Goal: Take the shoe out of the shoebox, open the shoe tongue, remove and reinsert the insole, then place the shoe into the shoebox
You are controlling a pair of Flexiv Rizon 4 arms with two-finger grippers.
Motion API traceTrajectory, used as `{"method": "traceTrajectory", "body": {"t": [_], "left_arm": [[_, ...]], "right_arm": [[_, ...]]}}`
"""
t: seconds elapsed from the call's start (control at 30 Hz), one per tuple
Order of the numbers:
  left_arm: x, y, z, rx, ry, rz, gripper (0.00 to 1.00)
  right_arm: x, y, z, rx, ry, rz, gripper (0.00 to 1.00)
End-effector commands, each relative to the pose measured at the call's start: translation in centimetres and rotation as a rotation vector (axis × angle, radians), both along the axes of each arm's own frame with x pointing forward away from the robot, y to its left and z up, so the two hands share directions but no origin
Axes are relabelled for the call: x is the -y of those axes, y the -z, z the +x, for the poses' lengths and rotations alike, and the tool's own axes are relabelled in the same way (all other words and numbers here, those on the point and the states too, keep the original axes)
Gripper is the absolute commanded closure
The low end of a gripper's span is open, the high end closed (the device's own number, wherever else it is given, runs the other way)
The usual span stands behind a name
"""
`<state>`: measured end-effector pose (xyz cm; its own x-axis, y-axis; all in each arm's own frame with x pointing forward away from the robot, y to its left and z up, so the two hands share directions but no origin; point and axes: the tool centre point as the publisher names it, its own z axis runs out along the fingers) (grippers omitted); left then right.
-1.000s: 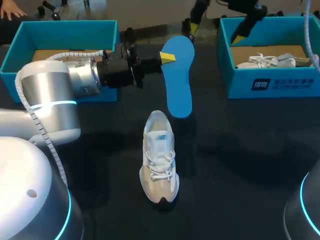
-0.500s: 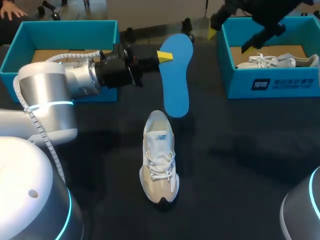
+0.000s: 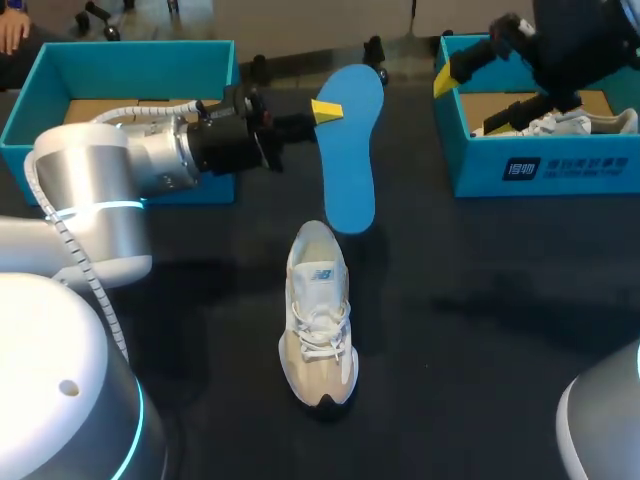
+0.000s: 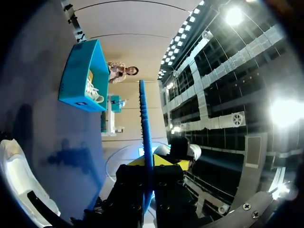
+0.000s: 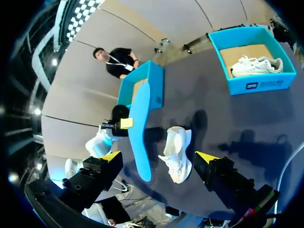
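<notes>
Blue insole hangs above the dark desk, pinched at its side edge, near its far end, between the yellow tips of the left claw; its near end sits just beyond the heel of the white shoe; that shoe stands on its sole mid-desk, toe towards the robot, outside both boxes; the right claw is spread wide and holds nothing, raised over the right teal shoebox, where a second white shoe lies; another teal shoebox stands behind the left arm.
</notes>
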<state>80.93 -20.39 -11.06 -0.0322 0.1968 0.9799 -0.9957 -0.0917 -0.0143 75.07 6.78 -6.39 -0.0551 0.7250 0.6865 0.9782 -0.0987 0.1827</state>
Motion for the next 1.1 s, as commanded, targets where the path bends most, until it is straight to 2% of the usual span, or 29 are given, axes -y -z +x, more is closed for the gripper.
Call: {"method": "traceTrajectory", "body": {"t": [0.03,0.23,0.47,0.77,0.97,1.1], "left_arm": [[-0.2,0.0,0.0,0.004,0.014,-0.017,1.0],[-0.6,-0.4,0.1,0.041,0.039,-0.074,1.0],[-1.3,-0.9,0.3,0.184,0.029,-0.104,1.0],[-1.9,-1.2,-0.1,0.674,-0.024,-0.089,1.0],[-2.2,-1.7,-0.5,0.857,-0.036,-0.139,1.0],[-2.4,-2.0,-0.8,1.088,-0.076,-0.15,1.0]], "right_arm": [[0.3,1.3,-0.3,0.05,-0.081,0.461,0.0],[0.6,2.2,-0.3,0.066,-0.101,0.543,0.0],[0.5,3.3,-0.4,0.058,-0.137,0.609,0.0],[0.4,3.5,-0.2,0.058,-0.139,0.62,0.0],[0.3,3.7,-0.1,0.052,-0.144,0.619,0.0],[0.2,3.7,0.0,0.051,-0.147,0.623,0.0]]}}
